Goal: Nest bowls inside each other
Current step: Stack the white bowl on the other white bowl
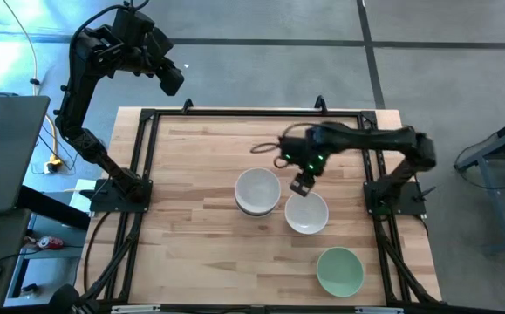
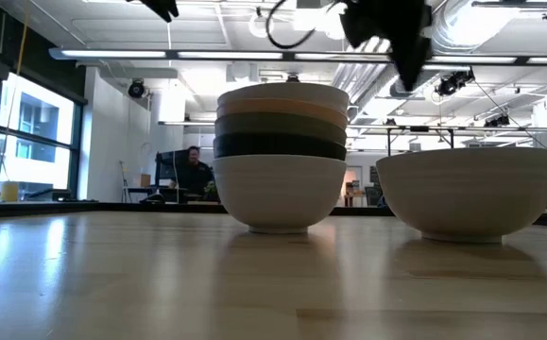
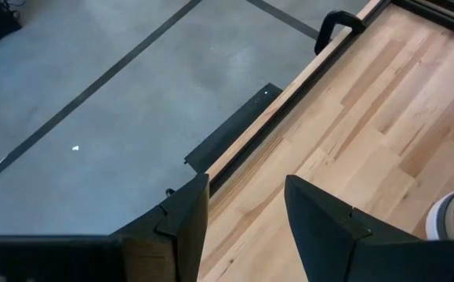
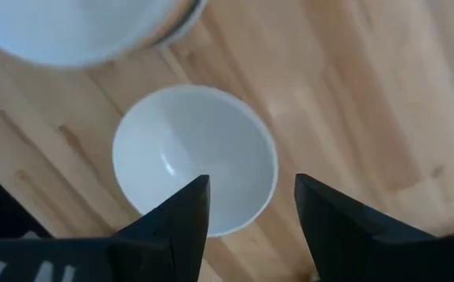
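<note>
A stack of several nested bowls (image 1: 258, 191) stands mid-table; the low view shows it (image 2: 281, 156) with a white bowl at the bottom, then black, olive-grey and peach-orange, and a white rim on top. A single white bowl (image 1: 306, 213) rests on its base just to its right, and a pale green bowl (image 1: 339, 271) sits nearer the near-right corner. My right gripper (image 1: 302, 183) hangs open in the air above the single white bowl's (image 4: 195, 160) far rim, touching nothing. My left gripper (image 1: 172, 78) is open, raised beyond the far-left corner.
A black metal frame (image 1: 152, 118) runs along the table's edges, with the arm bases at the left and right sides. Bare wood lies left of the stack (image 1: 191, 209). In the low view a person (image 2: 194, 170) sits far back in the room.
</note>
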### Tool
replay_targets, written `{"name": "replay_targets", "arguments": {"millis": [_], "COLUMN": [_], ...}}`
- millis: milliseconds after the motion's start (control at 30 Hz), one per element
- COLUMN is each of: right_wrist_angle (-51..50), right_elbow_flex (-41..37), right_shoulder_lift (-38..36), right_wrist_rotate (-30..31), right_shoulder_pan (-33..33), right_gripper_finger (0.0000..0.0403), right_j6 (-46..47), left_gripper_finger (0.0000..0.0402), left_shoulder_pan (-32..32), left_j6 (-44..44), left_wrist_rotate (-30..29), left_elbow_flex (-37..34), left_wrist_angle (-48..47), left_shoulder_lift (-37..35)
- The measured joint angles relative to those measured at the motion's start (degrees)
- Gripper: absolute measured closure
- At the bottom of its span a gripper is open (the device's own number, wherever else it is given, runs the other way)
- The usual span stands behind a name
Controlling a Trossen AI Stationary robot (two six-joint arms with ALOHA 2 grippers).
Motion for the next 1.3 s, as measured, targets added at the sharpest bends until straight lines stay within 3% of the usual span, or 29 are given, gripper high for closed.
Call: {"name": "replay_targets", "arguments": {"millis": [300, 600, 1000, 1300], "right_wrist_angle": [12.3, 21.7, 22.2, 20.4], "right_elbow_flex": [-20.4, -27.8, -20.5, -2.4], "right_shoulder_lift": [-10.0, -10.8, -11.0, -11.9], "right_wrist_rotate": [-1.0, -7.4, -9.7, -10.9], "right_shoulder_pan": [3.0, 3.6, -1.2, -8.5], "right_gripper_finger": [0.0256, 0.0288, 0.0288, 0.0288], "right_j6": [11.7, 9.5, -0.7, -10.0], "left_gripper_finger": [0.0245, 0.0245, 0.0245, 0.0245], "left_shoulder_pan": [0.0, -1.3, -2.7, -2.9], "left_j6": [-0.2, -1.1, -1.6, -1.5], "left_wrist_rotate": [0.0, 0.3, 0.3, 0.1], "left_elbow_flex": [0.0, 0.0, 0.0, 0.0], "left_wrist_angle": [0.0, 0.0, 0.0, 0.0], "left_shoulder_lift": [0.2, 0.5, 1.3, 1.3]}}
